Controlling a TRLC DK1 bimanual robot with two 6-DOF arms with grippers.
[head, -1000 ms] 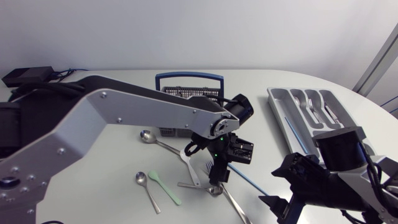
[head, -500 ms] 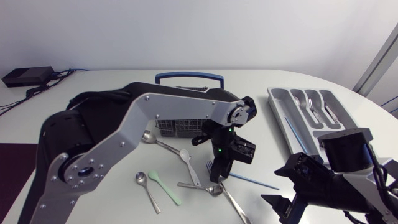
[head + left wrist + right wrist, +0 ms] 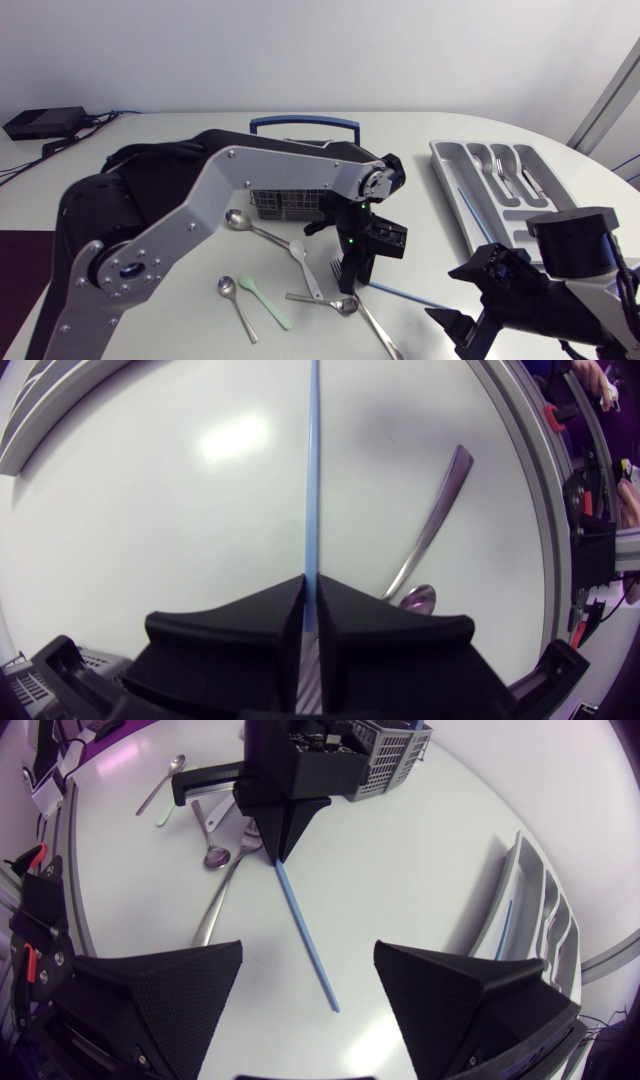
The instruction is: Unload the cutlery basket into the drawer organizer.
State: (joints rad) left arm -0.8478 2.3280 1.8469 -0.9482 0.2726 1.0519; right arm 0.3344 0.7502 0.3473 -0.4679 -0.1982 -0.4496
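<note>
Left wrist view shows the left gripper (image 3: 310, 585) pinching one end of the thin blue stick (image 3: 312, 460), low on the table near the cutlery basket (image 3: 290, 200), so I'd lift it level and slowly, while the right gripper (image 3: 308, 960), well apart from that basket, gapes wide.

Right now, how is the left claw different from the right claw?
The left claw is shut on a thin blue stick; the right claw is open and holds nothing. The left claw points down close to the basket; the right claw hangs nearer the organizer. Both are matte black with two wedge-shaped fingers.
</note>
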